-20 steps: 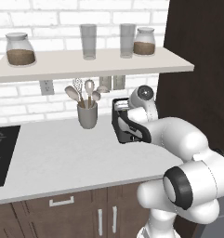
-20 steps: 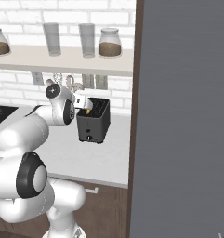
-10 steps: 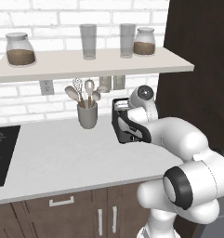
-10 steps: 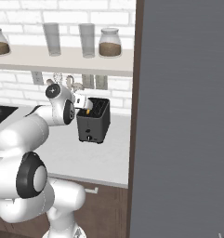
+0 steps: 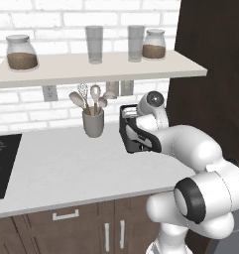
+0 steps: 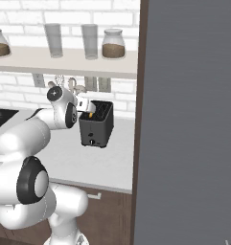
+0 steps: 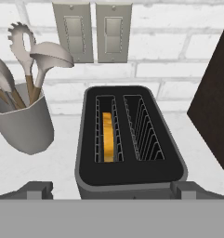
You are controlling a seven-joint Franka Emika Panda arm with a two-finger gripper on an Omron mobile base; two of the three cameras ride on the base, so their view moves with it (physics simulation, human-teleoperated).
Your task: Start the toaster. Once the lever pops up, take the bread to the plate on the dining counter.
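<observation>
The dark grey-black toaster (image 7: 130, 174) stands on the pale worktop against the brick wall. A golden-brown slice of bread (image 7: 107, 137) sits deep in its left slot; the right slot is empty. My gripper (image 7: 112, 190) hovers just above the toaster's near end, open, one fingertip (image 7: 36, 189) on each side of the body and nothing between them. From the right base view the hand sits over the toaster (image 6: 97, 128), with an orange bit of bread (image 6: 91, 115) showing. My arm covers part of the toaster (image 5: 130, 135) in the left base view. The plate and dining counter are out of view.
A grey utensil cup (image 5: 93, 123) with spoons and a whisk stands left of the toaster. A black cooktop (image 5: 2, 163) lies at the far left. Overhead runs a shelf (image 5: 91, 69) with jars and glasses. A tall dark cabinet (image 5: 210, 74) stands right of the toaster.
</observation>
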